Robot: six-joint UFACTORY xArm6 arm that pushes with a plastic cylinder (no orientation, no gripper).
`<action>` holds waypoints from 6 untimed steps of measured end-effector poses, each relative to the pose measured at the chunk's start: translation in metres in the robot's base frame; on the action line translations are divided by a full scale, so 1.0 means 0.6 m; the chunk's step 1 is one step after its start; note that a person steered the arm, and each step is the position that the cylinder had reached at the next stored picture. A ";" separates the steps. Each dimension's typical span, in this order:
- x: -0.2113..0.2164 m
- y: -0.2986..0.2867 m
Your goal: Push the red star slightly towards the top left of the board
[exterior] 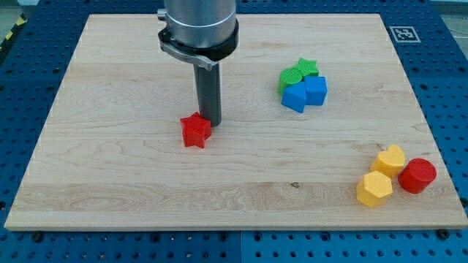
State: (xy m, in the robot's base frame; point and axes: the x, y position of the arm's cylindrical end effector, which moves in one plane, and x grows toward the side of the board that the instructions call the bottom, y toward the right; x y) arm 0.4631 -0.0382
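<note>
The red star (195,131) lies on the wooden board (110,146), a little left of the board's middle. My tip (210,122) is at the end of the dark rod, right against the star's upper right side, seemingly touching it. The rod comes down from the grey arm body (199,25) at the view's top.
A cluster right of centre: a green star (307,68), a green ribbed block (290,77) and two blue blocks (305,93). At the bottom right stand two yellow blocks (390,160) (374,189) and a red cylinder (417,175). A marker tag (404,33) sits at the top right corner.
</note>
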 end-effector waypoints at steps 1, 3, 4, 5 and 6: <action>0.028 0.089; 0.084 -0.019; -0.022 -0.148; -0.111 -0.223; -0.116 -0.212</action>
